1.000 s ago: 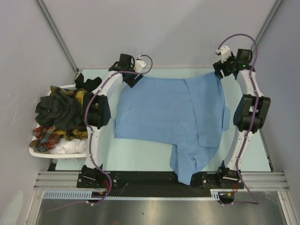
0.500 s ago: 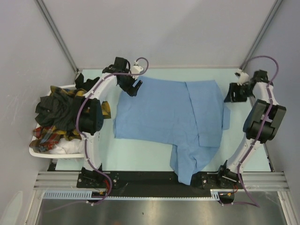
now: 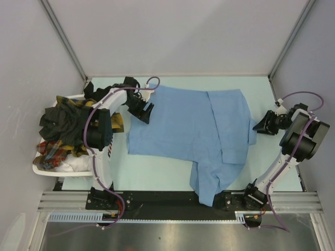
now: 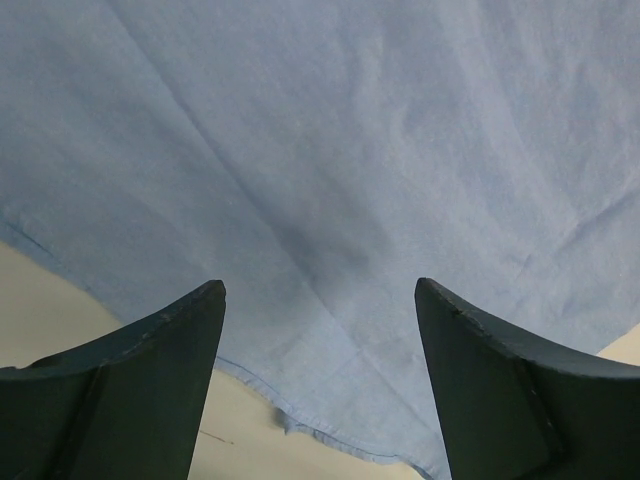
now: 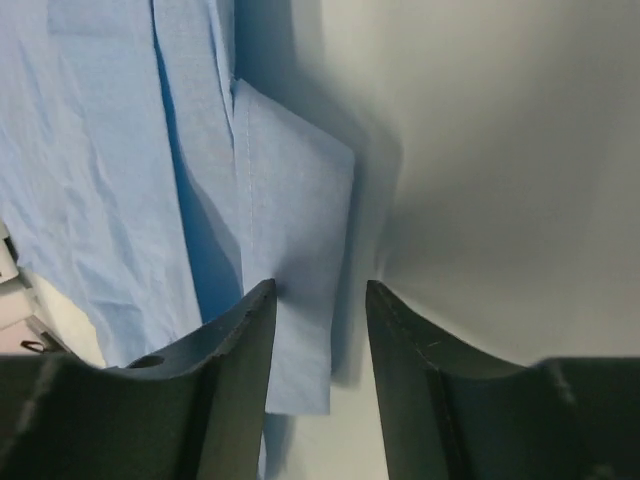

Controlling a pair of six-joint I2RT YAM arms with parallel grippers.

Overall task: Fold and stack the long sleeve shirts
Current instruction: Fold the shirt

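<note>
A light blue long sleeve shirt [image 3: 188,125] lies spread flat on the table, one part reaching down over the near rail. My left gripper [image 3: 142,111] hovers open above the shirt's left edge; in the left wrist view the hem [image 4: 300,420] runs between its wide-apart fingers [image 4: 320,290]. My right gripper [image 3: 260,127] sits at the shirt's right side, low over a folded blue flap [image 5: 300,220]. Its jaws [image 5: 320,288] stand partly open with the flap's edge between them, nothing pinched. More shirts, a dark one [image 3: 65,123] and plaid ones [image 3: 52,150], are heaped in the basket.
A white slatted basket [image 3: 39,168] stands at the table's left edge beside the left arm. Grey walls close in the back and both sides. A black rail [image 3: 157,198] runs along the near edge between the arm bases.
The right gripper left the shirt's far right corner, swung nearer along the right side and narrowed its jaws. The left gripper slid nearer along the left edge.
</note>
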